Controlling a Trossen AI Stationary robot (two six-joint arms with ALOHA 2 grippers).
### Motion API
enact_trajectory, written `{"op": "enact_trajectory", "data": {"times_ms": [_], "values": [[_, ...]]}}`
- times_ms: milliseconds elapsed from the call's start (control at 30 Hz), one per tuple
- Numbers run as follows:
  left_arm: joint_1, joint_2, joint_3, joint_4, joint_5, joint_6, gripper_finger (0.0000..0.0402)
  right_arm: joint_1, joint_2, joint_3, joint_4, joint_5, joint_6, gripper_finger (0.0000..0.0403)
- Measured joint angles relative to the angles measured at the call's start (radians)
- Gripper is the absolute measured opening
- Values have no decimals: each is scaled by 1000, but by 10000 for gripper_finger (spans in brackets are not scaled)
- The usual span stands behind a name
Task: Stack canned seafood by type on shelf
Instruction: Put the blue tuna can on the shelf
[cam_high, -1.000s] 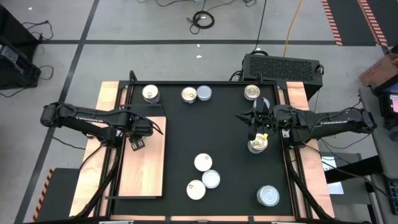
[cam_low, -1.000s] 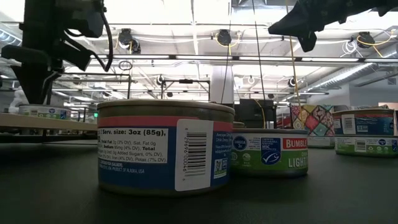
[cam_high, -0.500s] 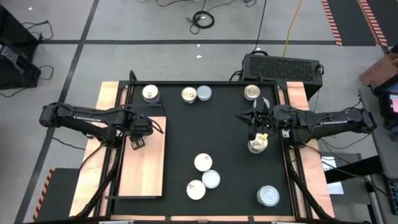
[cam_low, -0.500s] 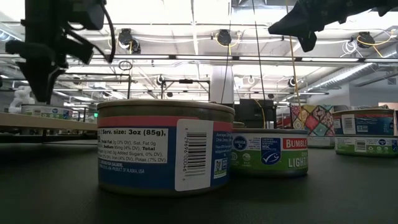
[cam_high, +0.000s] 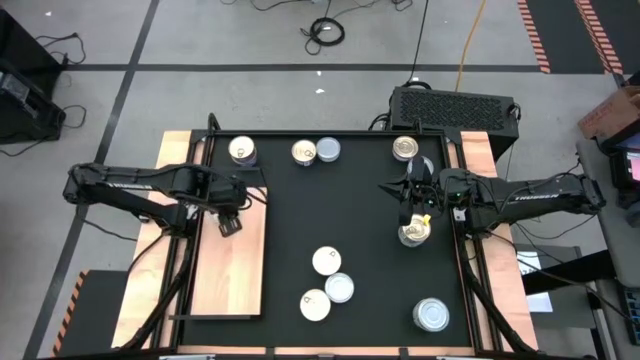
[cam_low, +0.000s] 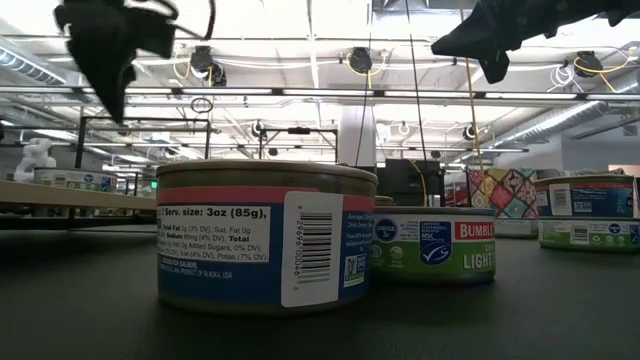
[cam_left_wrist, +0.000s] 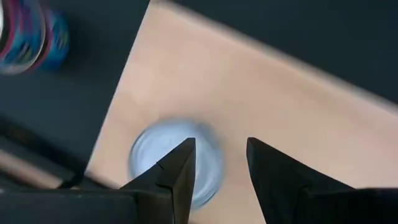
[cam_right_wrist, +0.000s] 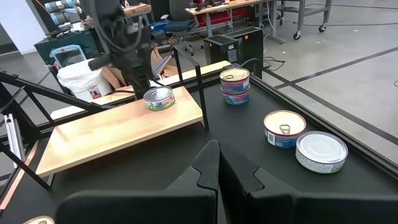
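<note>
A silver-topped tin (cam_left_wrist: 155, 165) stands on the light wooden shelf (cam_high: 232, 275) near its far end. It also shows in the right wrist view (cam_right_wrist: 158, 98) and the low view (cam_low: 68, 180). My left gripper (cam_left_wrist: 221, 146) hovers open above it, touching nothing; the high view (cam_high: 230, 224) shows it too. My right gripper (cam_right_wrist: 217, 155) is shut and empty, raised over a tin (cam_high: 415, 234) at the mat's right. Other tins stand on the black mat: a stack of two (cam_right_wrist: 235, 84) at the far left, a cream-topped tin (cam_high: 304, 152) beside a silver one (cam_high: 327, 150), and three (cam_high: 327, 261) at the near middle.
Two tins stand at the far right of the mat and a larger silver one (cam_high: 432, 315) at the near right. A black upright frame (cam_right_wrist: 199, 87) borders the shelf's far end. Bare board stretches along the shelf's near part (cam_high: 225, 290).
My left gripper has risen and gone a little toward the table's right and far edge, away from the tin on the shelf, which stays where it was. My right arm has kept still.
</note>
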Motion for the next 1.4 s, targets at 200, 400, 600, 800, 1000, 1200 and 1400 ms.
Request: {"op": "enact_trajectory", "data": {"times_ms": [200,400,600,800,1000,1200,1400], "values": [[-31,2,-15,295,188,2,148,0,0,0,-4,0,0,0],[-99,43,-36,639,275,5,148,0,0,0,-13,0,0,0],[-148,165,-37,842,275,2,148,0,0,0,-15,0,1,0],[-155,343,-16,974,280,-65,148,0,8,0,-14,0,16,0],[-134,493,89,967,299,-78,147,0,30,0,-26,0,-6,0],[-93,599,219,887,308,-108,147,-1,59,-1,-14,0,-93,0],[-55,678,240,838,368,-128,147,-1,63,-1,83,0,-216,0]]}}
